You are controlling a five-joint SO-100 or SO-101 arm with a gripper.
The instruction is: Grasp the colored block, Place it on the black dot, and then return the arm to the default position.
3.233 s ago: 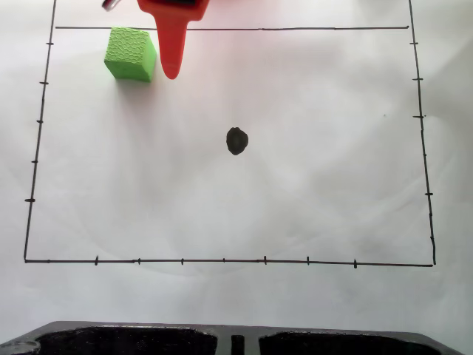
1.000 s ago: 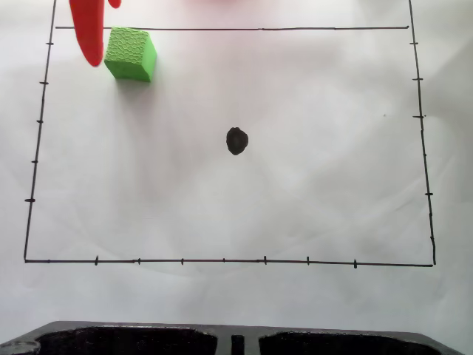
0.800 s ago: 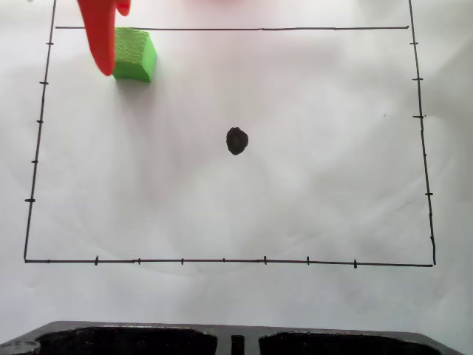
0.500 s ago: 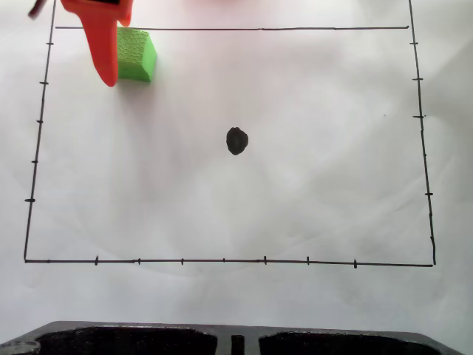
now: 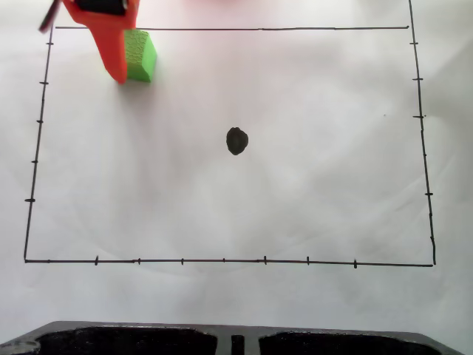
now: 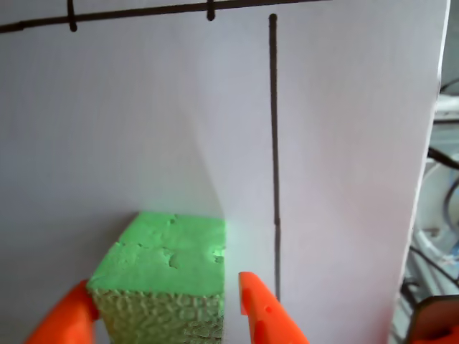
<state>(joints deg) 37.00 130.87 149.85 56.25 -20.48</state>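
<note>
The colored block [image 5: 140,55], a bright green cube with a bumpy foam-like skin, is sitting flat on the white paper at the far left in the fixed view. The black dot [image 5: 236,140], a small irregular marker blob, is lying uncovered near the middle, well apart from it.

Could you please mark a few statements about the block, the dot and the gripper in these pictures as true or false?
1. The green block sits between the two orange fingers in the wrist view. True.
2. The block covers the black dot. False: in the fixed view the block sits in the drawn frame's top left corner, well apart from the dot.
3. The gripper is lifting the block off the paper. False: the block rests on the paper.
4. The dot is uncovered. True.
</note>
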